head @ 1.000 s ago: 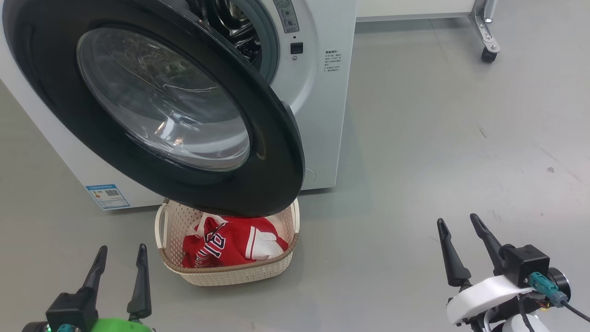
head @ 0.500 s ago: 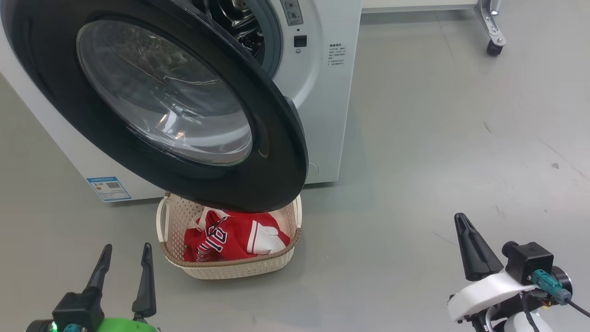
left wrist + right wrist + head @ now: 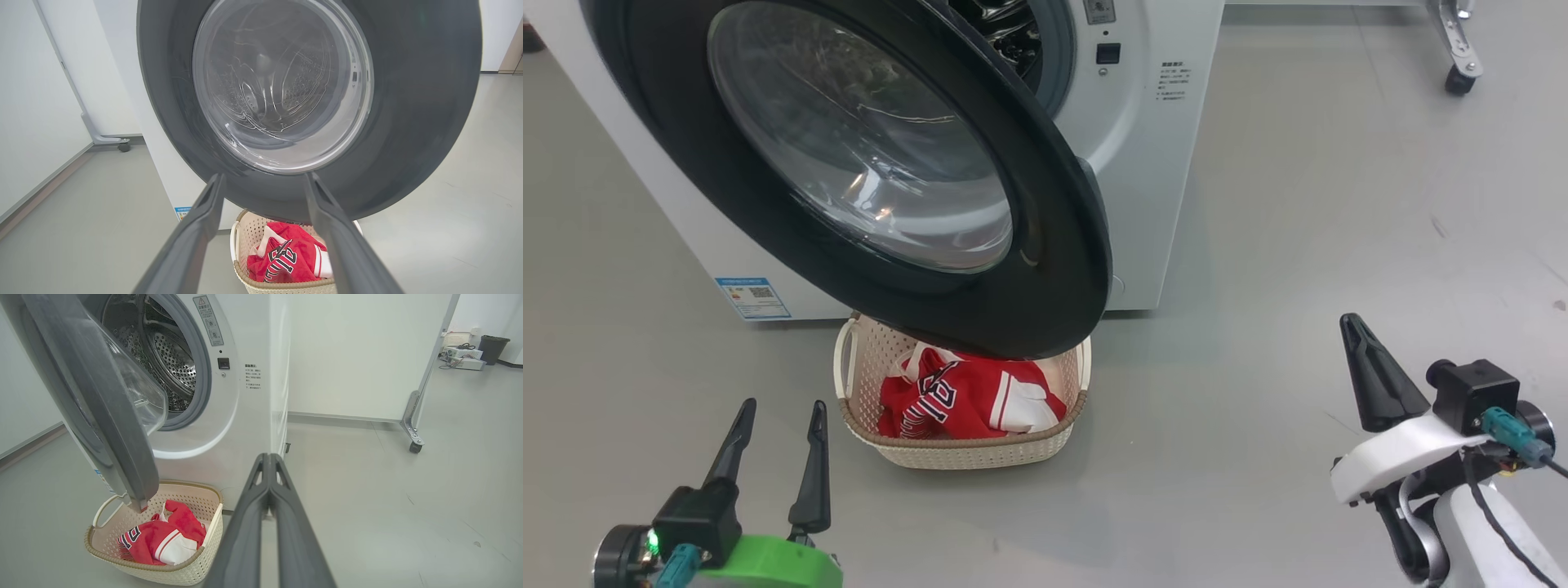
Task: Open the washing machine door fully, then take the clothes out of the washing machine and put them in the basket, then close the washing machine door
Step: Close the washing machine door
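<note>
Head view: left gripper (image 3: 784, 403) wide, right gripper (image 3: 1349, 320) pinched together; washing machine door (image 3: 1062, 269) rim overhangs basket (image 3: 968, 452)

clothes (image 3: 970, 400) in basket (image 3: 980, 451), below washing machine door (image 3: 866, 163)

Found the washing machine door (image 3: 1062, 269) standing open, its black rim hanging over the far part of the basket (image 3: 980, 453) on the grey floor (image 3: 1298, 245). Noted red clothes (image 3: 980, 400) lying in the basket, just before the washing machine (image 3: 1143, 204). Recorded left gripper (image 3: 784, 404) at lower left, fingers spread; right gripper (image 3: 1349, 322) at lower right, fingers pressed together, well apart from the basket.
</note>
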Tool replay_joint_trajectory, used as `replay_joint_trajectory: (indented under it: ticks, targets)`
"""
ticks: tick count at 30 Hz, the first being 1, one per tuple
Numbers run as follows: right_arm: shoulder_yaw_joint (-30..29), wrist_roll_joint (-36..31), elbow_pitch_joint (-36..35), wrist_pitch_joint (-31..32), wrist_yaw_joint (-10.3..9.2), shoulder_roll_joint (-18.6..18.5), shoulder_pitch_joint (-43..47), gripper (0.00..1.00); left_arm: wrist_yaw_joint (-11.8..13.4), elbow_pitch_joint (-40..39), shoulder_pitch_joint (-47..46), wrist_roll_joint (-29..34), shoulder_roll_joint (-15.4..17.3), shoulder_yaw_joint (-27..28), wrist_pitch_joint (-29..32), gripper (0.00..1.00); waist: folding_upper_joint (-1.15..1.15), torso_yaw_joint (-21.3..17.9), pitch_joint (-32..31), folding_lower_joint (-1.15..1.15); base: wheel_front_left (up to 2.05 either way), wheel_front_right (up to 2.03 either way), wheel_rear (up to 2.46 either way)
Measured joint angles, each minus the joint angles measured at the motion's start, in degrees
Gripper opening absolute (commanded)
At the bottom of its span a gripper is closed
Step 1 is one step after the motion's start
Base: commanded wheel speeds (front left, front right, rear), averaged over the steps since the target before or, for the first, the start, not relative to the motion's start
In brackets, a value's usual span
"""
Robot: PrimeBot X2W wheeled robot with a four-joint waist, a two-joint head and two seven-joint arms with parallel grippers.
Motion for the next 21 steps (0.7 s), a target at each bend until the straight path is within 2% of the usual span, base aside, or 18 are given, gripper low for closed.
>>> replay_joint_trajectory:
  ticks: [9, 16, 21]
  targets:
    - [-1.8, -0.2, 0.0, 0.2, 0.10, -1.4, -9.4, 0.00, -0.7, 0.5, -2.5, 0.6, -0.7, -1.2, 0.0, 1.00, 0.00, 4.0, 0.7, 0.00, 0.00, 0.00, 0.00]
    - [0.5, -1.0, -3.3, 0.1, 1.79, -1.0, -19.6, 0.00, -0.7, 0.9, -3.2, 0.6, -0.7, -0.6, 0.0, 1.00, 0.00, 5.3, 1.8, 0.00, 0.00, 0.00, 0.00]
    - [4.5, -1.9, -7.1, -0.3, 3.36, 1.4, -24.9, 0.00, -0.7, 1.6, -3.4, 0.6, -1.0, -0.3, -0.2, 1.00, 0.00, 5.7, 1.9, 0.00, 0.00, 0.00, 0.00]
